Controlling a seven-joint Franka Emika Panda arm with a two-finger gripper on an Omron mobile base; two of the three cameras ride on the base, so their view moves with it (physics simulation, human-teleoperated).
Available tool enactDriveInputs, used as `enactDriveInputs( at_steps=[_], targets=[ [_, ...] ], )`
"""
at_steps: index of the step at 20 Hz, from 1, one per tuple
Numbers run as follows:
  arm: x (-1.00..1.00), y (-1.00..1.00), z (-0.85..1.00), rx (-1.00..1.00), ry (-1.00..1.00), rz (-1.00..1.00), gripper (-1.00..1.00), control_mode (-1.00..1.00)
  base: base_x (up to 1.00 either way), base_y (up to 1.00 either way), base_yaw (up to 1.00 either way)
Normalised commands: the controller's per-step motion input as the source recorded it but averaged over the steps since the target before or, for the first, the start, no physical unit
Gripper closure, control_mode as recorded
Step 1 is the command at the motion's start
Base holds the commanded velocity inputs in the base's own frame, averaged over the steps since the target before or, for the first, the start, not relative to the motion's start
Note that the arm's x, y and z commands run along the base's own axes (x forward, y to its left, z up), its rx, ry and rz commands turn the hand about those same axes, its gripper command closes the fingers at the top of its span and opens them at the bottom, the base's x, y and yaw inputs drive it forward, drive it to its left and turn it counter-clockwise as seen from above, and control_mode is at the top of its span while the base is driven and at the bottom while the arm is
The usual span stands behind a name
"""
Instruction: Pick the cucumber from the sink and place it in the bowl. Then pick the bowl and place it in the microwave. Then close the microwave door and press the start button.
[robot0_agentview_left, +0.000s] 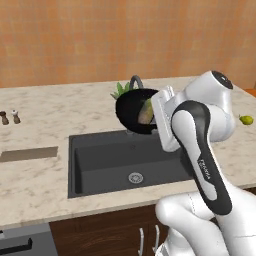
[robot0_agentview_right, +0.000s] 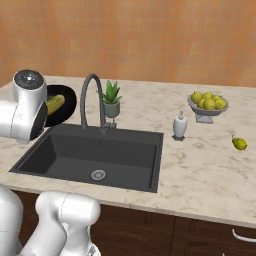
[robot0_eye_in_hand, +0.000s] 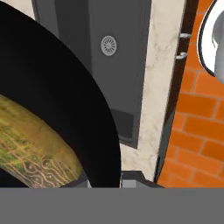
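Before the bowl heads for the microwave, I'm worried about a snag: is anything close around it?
The faucet and a small potted plant stand just beside the raised, tilted bowl, which carries the cucumber. The microwave isn't visible, so the rest of the path can't be judged.

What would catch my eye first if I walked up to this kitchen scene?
Probably the black bowl tipped up on edge in the air above the back of the dark sink, gripped at its rim by the white arm, with the yellowish cucumber lying inside it. Next, off to the right on the counter, the silvery footed bowl of fruit and a lone pear.
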Motion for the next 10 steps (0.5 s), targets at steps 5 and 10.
enactDriveInputs(
  at_steps=[5, 10],
  targets=[
    [-0.06, -0.54, 0.17, 0.0, 0.11, -0.11, 1.0, -1.0, 0.0, 0.0, 0.0],
    [-0.02, -0.37, 0.16, 0.0, 0.14, -0.05, 1.0, -1.0, 0.0, 0.0, 0.0]
  ],
)
